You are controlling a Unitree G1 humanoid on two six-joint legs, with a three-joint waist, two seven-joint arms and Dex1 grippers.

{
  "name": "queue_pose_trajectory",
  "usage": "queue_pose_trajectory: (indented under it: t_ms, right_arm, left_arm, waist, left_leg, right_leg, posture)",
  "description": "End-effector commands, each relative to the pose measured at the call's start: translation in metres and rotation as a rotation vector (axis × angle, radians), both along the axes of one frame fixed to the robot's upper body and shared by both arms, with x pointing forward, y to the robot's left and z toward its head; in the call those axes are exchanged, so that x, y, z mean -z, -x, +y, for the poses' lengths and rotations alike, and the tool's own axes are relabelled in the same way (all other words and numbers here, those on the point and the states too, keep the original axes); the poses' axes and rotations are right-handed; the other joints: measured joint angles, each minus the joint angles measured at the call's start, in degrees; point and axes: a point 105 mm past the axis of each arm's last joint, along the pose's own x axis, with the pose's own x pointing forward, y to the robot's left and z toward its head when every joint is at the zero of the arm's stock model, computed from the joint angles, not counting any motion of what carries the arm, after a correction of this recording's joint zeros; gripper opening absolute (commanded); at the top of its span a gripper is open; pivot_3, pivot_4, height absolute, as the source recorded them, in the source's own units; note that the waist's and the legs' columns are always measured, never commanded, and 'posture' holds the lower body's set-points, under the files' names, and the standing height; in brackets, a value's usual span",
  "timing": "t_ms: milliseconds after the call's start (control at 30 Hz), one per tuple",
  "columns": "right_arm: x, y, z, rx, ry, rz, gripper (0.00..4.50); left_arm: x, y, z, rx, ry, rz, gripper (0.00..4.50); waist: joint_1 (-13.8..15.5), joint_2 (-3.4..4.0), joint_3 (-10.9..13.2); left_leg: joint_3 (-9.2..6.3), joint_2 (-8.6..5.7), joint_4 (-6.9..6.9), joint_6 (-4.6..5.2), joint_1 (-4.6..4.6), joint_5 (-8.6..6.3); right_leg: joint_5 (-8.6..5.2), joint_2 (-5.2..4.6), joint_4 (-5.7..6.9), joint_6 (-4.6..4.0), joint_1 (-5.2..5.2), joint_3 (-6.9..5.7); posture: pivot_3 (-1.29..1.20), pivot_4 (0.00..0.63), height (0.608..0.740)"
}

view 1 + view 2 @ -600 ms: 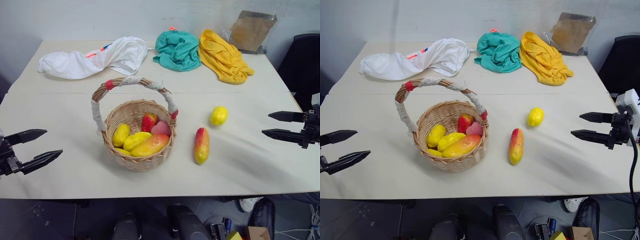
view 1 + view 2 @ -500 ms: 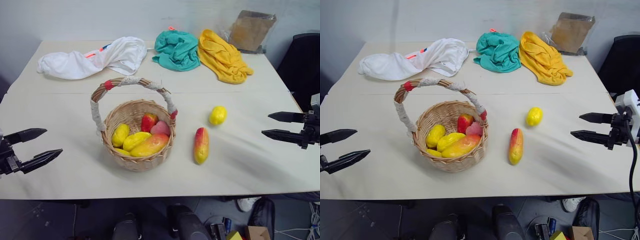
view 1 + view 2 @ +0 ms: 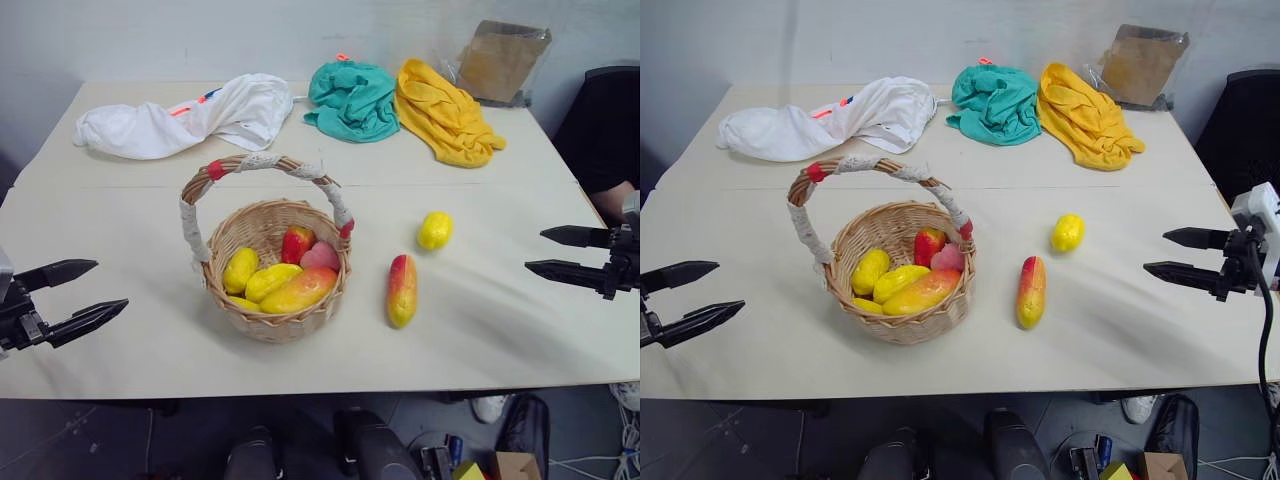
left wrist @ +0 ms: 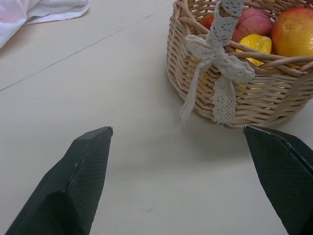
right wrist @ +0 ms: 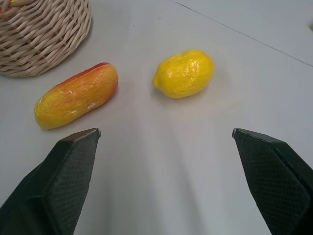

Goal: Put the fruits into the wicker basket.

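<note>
Fruits are mostly in the wicker basket [image 3: 275, 290] near the worktop's front edge; a mango [image 3: 402, 290] and a lemon [image 3: 435, 230] lie on the worktop [image 3: 500, 340] between it and the right edge. Right hand [image 3: 566, 251] hovers off that edge, fingers wide and holding nothing; left hand [image 3: 78, 293], likewise wide and empty, hangs off the front left corner. Both fruits are glossy and rounded, so an off-centre pinch would likely squirt one away, perhaps rolling the lemon further off. A careless carry could snag the basket's handle [image 3: 262, 165].
</note>
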Motion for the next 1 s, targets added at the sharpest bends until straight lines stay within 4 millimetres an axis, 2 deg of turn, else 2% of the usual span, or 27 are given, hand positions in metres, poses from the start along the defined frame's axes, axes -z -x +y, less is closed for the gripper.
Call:
queue_pose_trajectory:
  t_ms: [33, 133, 200, 300, 467, 567, 633, 700, 767, 1000]
  right_arm:
    - [-0.015, 0.0, -0.001, 0.005, 0.067, -0.059, 4.47]
    - [-0.014, -0.003, 0.0, 0.011, 0.114, -0.084, 4.47]
    - [-0.013, -0.005, 0.004, -0.002, 0.166, -0.112, 4.47]
    - [-0.018, -0.005, 0.025, -0.096, 0.235, -0.161, 4.47]
    - [-0.023, -0.002, 0.061, -0.28, 0.376, -0.276, 4.47]
    - [-0.015, 0.002, 0.082, -0.445, 0.53, -0.389, 4.47]
    - [-0.012, 0.003, 0.085, -0.478, 0.556, -0.411, 4.47]
    - [0.001, 0.004, 0.098, -0.61, 0.667, -0.496, 4.47]
    - [0.014, 0.003, 0.108, -0.727, 0.743, -0.579, 4.47]
    - [0.039, -0.014, 0.124, -0.939, 0.892, -0.703, 4.47]
  left_arm:
    - [-0.002, 0.0, 0.001, 0.006, -0.005, -0.017, 4.5]
    - [0.0, 0.002, -0.004, 0.025, 0.023, 0.016, 4.5]
    - [-0.002, 0.008, -0.016, 0.093, 0.073, 0.062, 4.5]
    - [-0.016, 0.019, -0.046, 0.238, 0.076, 0.066, 4.5]
    - [-0.03, 0.031, -0.078, 0.394, 0.003, 0.07, 4.5]
    - [-0.031, 0.04, -0.098, 0.509, -0.056, 0.088, 4.5]
    - [-0.031, 0.042, -0.101, 0.528, -0.063, 0.093, 4.5]
    - [-0.032, 0.046, -0.115, 0.61, -0.089, 0.102, 4.5]
    - [-0.034, 0.044, -0.126, 0.675, -0.118, 0.086, 4.5]
    - [-0.047, 0.03, -0.143, 0.758, -0.125, 0.026, 4.5]
  waist:
    - [0.0, 0.0, 0.0]
    - [0.0, 0.0, 0.0]
    - [-0.1, 0.0, 0.0]
    - [-0.1, -0.01, 0.0]
    - [0.0, 0.01, 0.0]
    - [0.0, 0.01, 0.0]
    - [0.0, 0.01, 0.0]
    - [0.1, 0.01, 0.0]
    - [0.1, 0.0, 0.0]
    - [-0.1, 0.06, 0.1]
  left_leg:
    - [0.0, 0.0, 0.0, 0.0, 0.0, 0.0]
    - [0.0, 0.0, 0.01, 0.0, 0.0, 0.0]
    - [0.0, 0.0, 0.0, 0.0, 0.0, 0.0]
    - [0.01, 0.0, 0.0, -0.01, -0.01, 0.0]
    - [-0.05, 0.0, 0.04, -0.07, 0.0, 0.05]
    - [-0.04, -0.01, 0.04, -0.09, 0.04, 0.07]
    - [-0.05, -0.01, 0.04, -0.11, 0.04, 0.08]
    - [-0.03, -0.03, 0.06, -0.1, 0.04, 0.09]
    - [-0.05, -0.02, 0.13, -0.1, 0.06, 0.09]
    - [-0.01, -0.03, 0.38, -0.03, 0.1, 0.19]
  right_leg:
    - [0.0, 0.0, 0.0, 0.0, 0.0, 0.0]
    - [0.0, 0.0, 0.01, 0.0, 0.0, 0.0]
    - [0.0, 0.01, 0.01, 0.0, 0.0, 0.0]
    - [0.0, 0.01, 0.03, 0.01, -0.02, 0.01]
    - [0.0, 0.02, 0.09, 0.01, 0.0, -0.02]
    - [0.0, 0.03, 0.12, 0.01, 0.0, -0.01]
    - [-0.01, 0.05, 0.12, 0.01, 0.0, -0.02]
    - [-0.01, 0.04, 0.11, 0.01, 0.01, -0.01]
    - [-0.01, 0.06, 0.12, 0.01, 0.06, -0.03]
    - [0.02, 0.08, 0.29, 0.05, 0.1, 0.02]
  posture:
    - [0.0, 0.15, 0.74]
    - [0.0, 0.15, 0.74]
    - [0.0, 0.15, 0.74]
    - [0.0, 0.15, 0.74]
    - [0.0, 0.15, 0.74]
    - [0.0, 0.15, 0.74]
    - [0.0, 0.15, 0.74]
    - [0.0, 0.15, 0.74]
    - [0.0, 0.15, 0.74]
    - [0.0, 0.15, 0.74]
